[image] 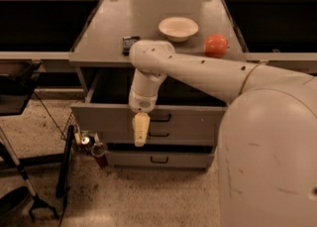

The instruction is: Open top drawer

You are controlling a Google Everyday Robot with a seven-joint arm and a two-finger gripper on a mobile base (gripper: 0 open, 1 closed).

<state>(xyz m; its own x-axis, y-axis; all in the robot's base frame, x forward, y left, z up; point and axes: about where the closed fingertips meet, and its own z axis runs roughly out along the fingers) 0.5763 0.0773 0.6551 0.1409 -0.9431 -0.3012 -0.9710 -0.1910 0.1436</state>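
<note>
The top drawer is the widest grey drawer under the grey tabletop. It stands pulled out toward me, with its dark inside showing behind the front. Its small black bar handle sits at the centre of the front. My gripper hangs pointing down at the end of the white arm, right in front of the drawer front and just left of the handle. I cannot tell whether it touches the handle.
Two narrower grey drawers sit shut below. On the tabletop are a white bowl, an orange-red ball and a small black object. Cables, bottles and a black stand are on the floor at left.
</note>
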